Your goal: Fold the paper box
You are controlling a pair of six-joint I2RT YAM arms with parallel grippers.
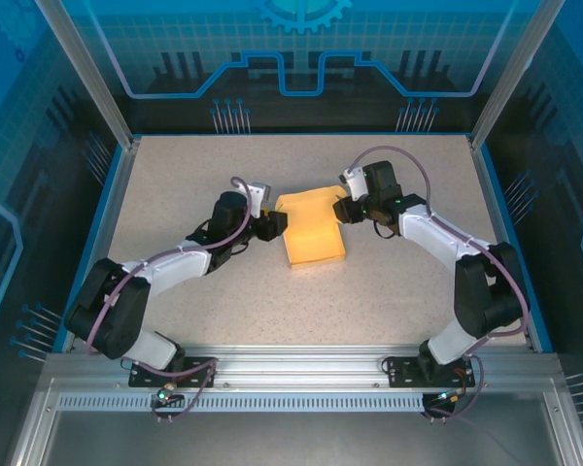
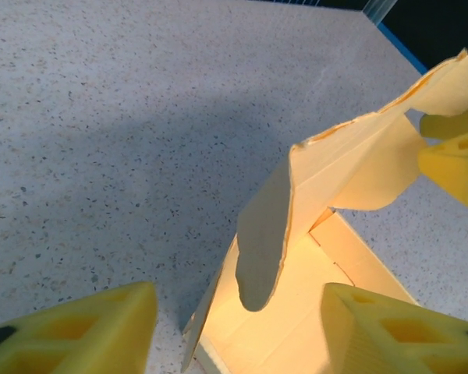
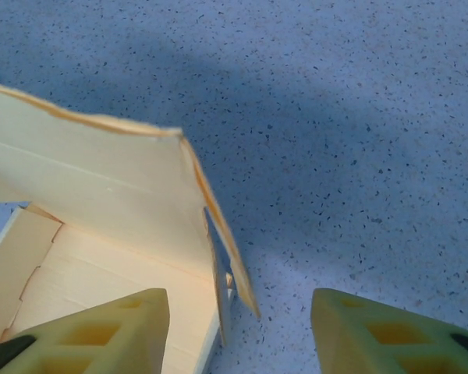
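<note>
The paper box (image 1: 314, 241) is sitting on the desk (image 1: 175, 175), flaps raised; the left fingers (image 2: 78, 331) and right fingers (image 3: 86, 327) are straddling its edges, spread apart.

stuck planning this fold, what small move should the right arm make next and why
Probably close the right gripper on the raised wall of the paper box. Its jaws stand open and straddle that wall's end edge with nothing gripped, so a light pinch would likely steady it for folding.
</note>
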